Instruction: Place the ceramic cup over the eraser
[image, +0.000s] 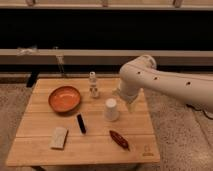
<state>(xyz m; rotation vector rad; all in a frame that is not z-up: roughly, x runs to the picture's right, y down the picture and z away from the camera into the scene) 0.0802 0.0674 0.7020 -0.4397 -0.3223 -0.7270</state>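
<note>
The white ceramic cup (111, 110) stands on the wooden table (40, 150), right of centre. The eraser (81, 123), a narrow black bar, lies flat on the table to the cup's lower left, about a cup's width away. My white arm (165, 80) comes in from the right and bends down over the table's far right part. My gripper (123, 96) is at the arm's end, to the right of the cup and somewhat behind it, well above its top. The arm hides much of it.
An orange bowl (64, 98) sits at the left. A small pale bottle-shaped figure (93, 84) stands at the back. A beige flat block (59, 138) lies front left and a reddish-brown pointed object (119, 139) lies front right. A dark ledge runs behind the table.
</note>
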